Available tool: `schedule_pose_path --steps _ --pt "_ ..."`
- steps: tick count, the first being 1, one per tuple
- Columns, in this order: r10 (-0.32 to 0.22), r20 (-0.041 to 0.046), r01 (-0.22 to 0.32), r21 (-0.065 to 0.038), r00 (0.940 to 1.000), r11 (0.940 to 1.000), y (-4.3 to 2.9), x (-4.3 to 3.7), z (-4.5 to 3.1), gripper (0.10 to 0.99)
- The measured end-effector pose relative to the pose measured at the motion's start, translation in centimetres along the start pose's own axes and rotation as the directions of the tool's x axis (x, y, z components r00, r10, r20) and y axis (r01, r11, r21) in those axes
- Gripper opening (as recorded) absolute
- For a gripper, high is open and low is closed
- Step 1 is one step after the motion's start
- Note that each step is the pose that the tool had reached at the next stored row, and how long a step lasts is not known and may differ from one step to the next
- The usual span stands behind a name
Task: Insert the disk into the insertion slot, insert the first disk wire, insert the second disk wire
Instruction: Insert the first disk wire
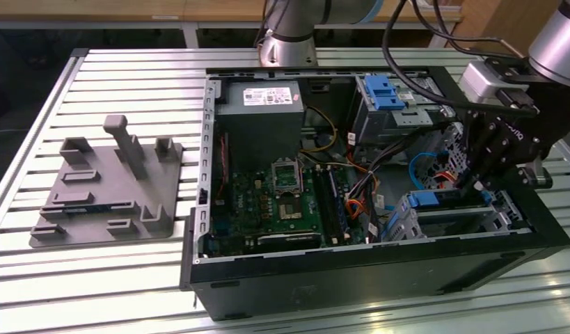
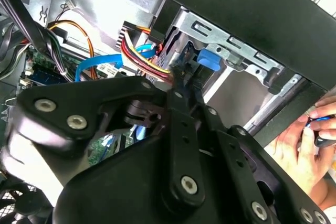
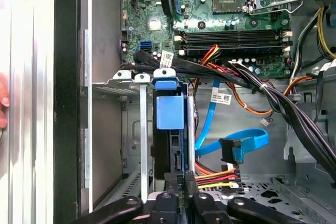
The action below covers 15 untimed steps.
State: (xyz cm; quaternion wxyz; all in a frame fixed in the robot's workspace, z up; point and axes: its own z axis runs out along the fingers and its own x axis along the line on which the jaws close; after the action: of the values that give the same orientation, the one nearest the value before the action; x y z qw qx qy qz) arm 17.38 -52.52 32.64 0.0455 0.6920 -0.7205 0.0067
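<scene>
**Pincer at the disk's rear, red-orange wires in its grip**

At the exterior view's left, a grey moulded fixture [image 1: 108,188] lies on the slatted tabletop [image 1: 127,278]. Beside it, the open computer case [image 1: 359,278] lies with its green motherboard [image 1: 275,202] exposed. Further towards the exterior view's right sits the insertion slot [image 1: 401,223], a grey perforated cage in the case's corner. The arm reaches down into the case there, its pincer [image 1: 472,186] low beside the cage.

In the first wrist view the disk [image 3: 163,150] already sits inside the cage, a blue tab at its end. The pincer [image 3: 180,182] has its fingers pressed together at the disk's rear edge, pinching the plug end of the first disk wire [image 3: 218,174]. The red and orange strands of that wire run off from the fingertips across the case floor. The second wrist view shows the same bundle [image 2: 142,51] ending right at the pincer's tip [image 2: 176,77].

The second disk wire [image 3: 247,140] hangs loose just beside the red-orange bundle (its dark plug is free, touching nothing on the disk).

A person's hand [image 2: 310,145] rests outside the case wall in the second wrist view.
</scene>
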Motion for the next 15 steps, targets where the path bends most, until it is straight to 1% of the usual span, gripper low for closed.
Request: schedule_pose_path --steps 1,3,4,5,10,15 --pt "0.0 0.0 0.0 0.0 1.0 1.0 0.0 0.0 0.0 0.169" --pt "0.0 -0.0008 0.0 0.0 1.0 1.0 0.0 0.01 -0.1 0.294" --pt "0.0 -0.0008 0.0 0.0 1.0 1.0 0.01 0.02 -0.22 0.294" --pt "0.0 -0.0006 0.0 0.0 1.0 1.0 0.02 0.03 -0.42 0.357" --pt "0.002 -0.0005 -0.002 0.003 1.0 1.0 0.11 0.02 -2.09 0.357" --pt "0.01 0.0002 -0.01 0.007 1.0 0.9999 0.24 -0.14 -4.16 0.357"
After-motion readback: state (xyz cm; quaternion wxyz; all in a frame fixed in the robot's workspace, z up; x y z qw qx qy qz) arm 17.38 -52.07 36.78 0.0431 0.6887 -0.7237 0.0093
